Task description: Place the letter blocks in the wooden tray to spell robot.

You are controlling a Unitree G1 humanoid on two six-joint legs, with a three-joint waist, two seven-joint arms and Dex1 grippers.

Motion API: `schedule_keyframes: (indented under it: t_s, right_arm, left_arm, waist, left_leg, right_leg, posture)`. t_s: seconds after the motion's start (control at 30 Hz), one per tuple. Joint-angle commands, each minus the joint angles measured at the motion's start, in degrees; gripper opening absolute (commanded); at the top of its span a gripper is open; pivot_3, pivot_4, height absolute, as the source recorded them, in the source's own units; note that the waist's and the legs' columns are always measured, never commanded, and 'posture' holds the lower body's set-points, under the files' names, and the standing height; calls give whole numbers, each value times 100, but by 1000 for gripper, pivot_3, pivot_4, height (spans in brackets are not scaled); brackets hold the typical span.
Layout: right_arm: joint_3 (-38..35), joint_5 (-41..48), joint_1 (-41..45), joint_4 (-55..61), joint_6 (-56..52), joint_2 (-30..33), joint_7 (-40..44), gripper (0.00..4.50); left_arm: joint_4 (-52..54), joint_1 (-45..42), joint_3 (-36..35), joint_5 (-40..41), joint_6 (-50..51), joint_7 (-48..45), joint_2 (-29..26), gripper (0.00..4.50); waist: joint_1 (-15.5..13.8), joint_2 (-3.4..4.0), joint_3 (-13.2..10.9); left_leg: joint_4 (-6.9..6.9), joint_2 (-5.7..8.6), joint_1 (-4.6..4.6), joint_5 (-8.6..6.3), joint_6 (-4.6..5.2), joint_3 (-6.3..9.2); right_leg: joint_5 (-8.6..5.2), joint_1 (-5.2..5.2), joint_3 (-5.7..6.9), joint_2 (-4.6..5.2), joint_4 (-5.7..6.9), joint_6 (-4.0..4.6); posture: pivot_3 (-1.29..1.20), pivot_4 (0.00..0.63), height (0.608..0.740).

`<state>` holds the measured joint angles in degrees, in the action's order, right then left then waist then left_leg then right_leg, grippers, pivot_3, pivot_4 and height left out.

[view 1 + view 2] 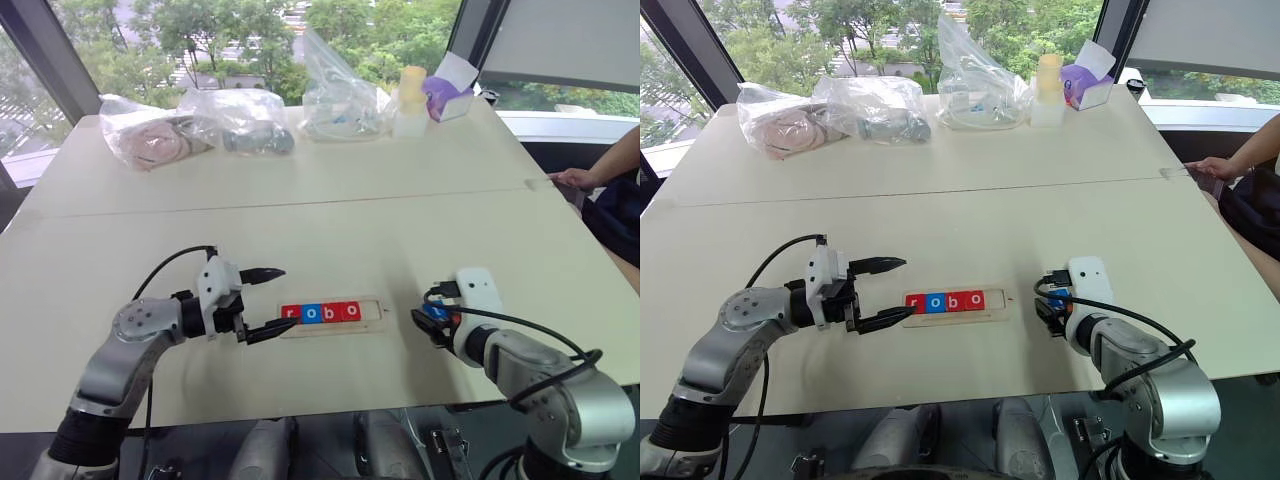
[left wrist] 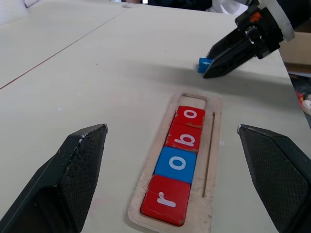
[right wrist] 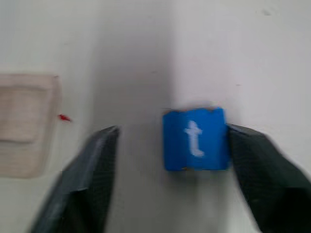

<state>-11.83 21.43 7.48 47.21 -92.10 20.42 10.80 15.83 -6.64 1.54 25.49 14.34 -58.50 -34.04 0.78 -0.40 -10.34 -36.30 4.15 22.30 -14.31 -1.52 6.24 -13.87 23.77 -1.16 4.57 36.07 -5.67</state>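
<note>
Off the wooden tray's (image 1: 375, 322) empty end, the blue t block (image 3: 194, 139) lies on the bench between the right gripper's (image 3: 172, 160) spread fingers, one touching it. Light, stiff, probably slick; pinch opposite edges.

The wooden tray (image 1: 330, 316) has 1 free slot at its right end, beside 4 seated blocks (image 1: 320, 313). Bare desk (image 1: 400, 230) lies between that end and the right hand (image 1: 432, 322). The left hand (image 1: 262, 302) crowds the tray's left end.
</note>
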Motion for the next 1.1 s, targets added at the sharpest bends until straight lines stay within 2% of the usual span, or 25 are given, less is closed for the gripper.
schedule_keyframes:
  t_s: [0.03,0.1,0.13,0.2,0.23,0.3,0.5,0.7,0.8,0.97,1.1]
  right_arm:
    - [208,646,326,-15,-40,1071,667,4476]
    - [364,915,583,-273,75,1852,1290,4476]
    - [529,944,622,-456,478,2347,1702,4476]
    - [973,733,544,-991,1927,3371,2806,4476]
    - [1282,321,473,-1352,3013,3840,3315,4476]
    - [1667,-279,417,-2071,4652,4297,3937,4476]
    - [2279,-914,1043,-4160,7166,4202,5383,4476]
    - [2583,-1373,1448,-5337,8004,3874,5931,4476]
    - [2601,-1378,1466,-5594,8280,3765,6224,3628]
    - [2473,-1315,1446,-5510,8341,3596,6303,1154]
    - [2380,-1325,1546,-5166,8158,3430,6089,1151]
  left_arm:
    - [81,-73,23,0,-72,10,16,4500]
    - [60,-99,27,-12,-76,23,32,4500]
    - [57,-109,29,-21,-82,31,40,4500]
    - [23,-153,32,-39,-87,47,61,4500]
    - [25,-162,40,-52,-92,54,65,4500]
    - [32,-181,45,-58,-85,63,70,4500]
    - [95,-167,-20,-71,-75,118,46,4500]
    - [158,-131,-81,-55,-55,179,2,4500]
    - [196,-96,-136,-37,-38,188,-49,4500]
    - [200,-101,-148,-33,-25,195,-67,4500]
    - [181,-117,-153,-35,-24,180,-83,4500]
  waist:
    - [-1,2,-2]
    - [0,-3,-3]
    - [-3,2,-6]
    - [-9,-1,-8]
    - [-11,-2,-8]
    - [-6,-10,-12]
    - [14,-11,-18]
    - [-13,-13,-19]
    - [-15,-14,-18]
    - [-3,-15,-17]
    - [6,-15,-17]
  left_leg:
    - [-1,1,2,0,1,-2]
    - [1,1,5,0,2,-3]
    - [1,-2,5,-1,3,-1]
    - [3,-1,6,-2,4,-1]
    - [4,-1,6,-3,6,-1]
    - [5,-1,5,-5,9,-4]
    - [3,-1,3,-5,9,-6]
    - [3,-1,2,-5,8,-1]
    - [1,-1,2,-6,7,0]
    - [-2,-1,-5,-6,7,1]
    - [-1,-3,-6,-5,7,1]
  right_leg:
    - [0,-1,1,2,-5,-2]
    - [0,1,2,2,-7,-6]
    - [4,0,5,1,-7,-17]
    - [4,-1,10,2,-8,-23]
    - [2,-4,15,2,-11,-30]
    - [-1,-8,19,3,-15,-37]
    - [2,-9,13,6,-16,-37]
    - [3,-10,12,6,-16,-36]
    - [2,-11,12,8,-17,-33]
    - [3,-19,8,10,-16,-24]
    - [4,-17,6,11,-14,-23]
  posture:
    - [0,150,740]
    - [0,150,740]
    - [0,150,740]
    - [0,150,740]
    - [0,150,740]
    - [0,150,740]
    - [0,150,740]
    - [0,150,740]
    - [0,150,740]
    - [0,150,740]
    - [0,150,740]
